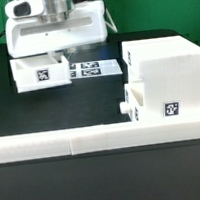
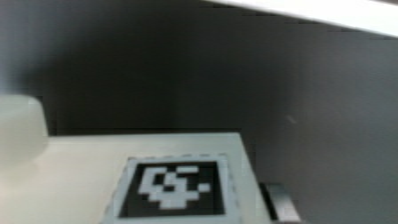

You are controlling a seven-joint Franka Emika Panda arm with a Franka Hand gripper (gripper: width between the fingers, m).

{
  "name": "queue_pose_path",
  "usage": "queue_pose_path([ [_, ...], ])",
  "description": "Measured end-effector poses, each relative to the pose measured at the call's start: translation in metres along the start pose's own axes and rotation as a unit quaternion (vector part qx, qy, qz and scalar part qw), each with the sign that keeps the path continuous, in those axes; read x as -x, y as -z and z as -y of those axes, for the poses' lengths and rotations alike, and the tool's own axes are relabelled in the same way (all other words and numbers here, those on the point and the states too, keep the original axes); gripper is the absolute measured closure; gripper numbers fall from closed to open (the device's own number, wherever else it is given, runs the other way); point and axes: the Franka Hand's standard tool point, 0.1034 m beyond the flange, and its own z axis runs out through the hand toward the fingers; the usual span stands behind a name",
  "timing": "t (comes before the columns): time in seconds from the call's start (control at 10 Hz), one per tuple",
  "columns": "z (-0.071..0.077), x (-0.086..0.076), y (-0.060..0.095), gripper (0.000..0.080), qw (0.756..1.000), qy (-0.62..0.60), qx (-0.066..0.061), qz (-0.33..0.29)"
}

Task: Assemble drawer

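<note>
The big boxy drawer casing (image 1: 167, 72) stands at the exterior view's right. One small knobbed tray (image 1: 135, 105) sits partly inside its lower opening, knob pointing to the exterior view's left. The second small tray (image 1: 41, 73), tag facing the camera, is held in my gripper just above the black table. My gripper (image 1: 57, 52) is down at that tray's right end, and its fingertips are hidden there. In the wrist view the tray's tagged face (image 2: 178, 185) fills the lower part. One grey fingertip (image 2: 276, 198) stands close beside its edge, and the other finger is hidden.
The marker board (image 1: 96, 67) lies flat between the held tray and the casing. A long low white wall strip (image 1: 102, 138) runs across the front of the table. The robot's white hand hangs just above the held tray. A blurred white shape (image 2: 18, 125) shows in the wrist view.
</note>
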Motion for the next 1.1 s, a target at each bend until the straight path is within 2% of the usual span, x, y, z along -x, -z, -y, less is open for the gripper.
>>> queue_pose_path([
  [0.2,0.007,-0.033,0.012,0.0758,1.000,0.018,-0.002,-0.008],
  [0.3,0.009,-0.050,0.013,0.0758,1.000,0.023,-0.004,-0.013],
  [0.5,0.011,-0.071,0.008,0.0758,0.999,0.027,-0.008,-0.019],
  [0.8,0.013,-0.073,0.005,0.0758,0.999,0.039,-0.009,-0.018],
  [1.1,0.010,-0.076,0.002,0.0757,0.984,0.178,-0.006,-0.019],
])
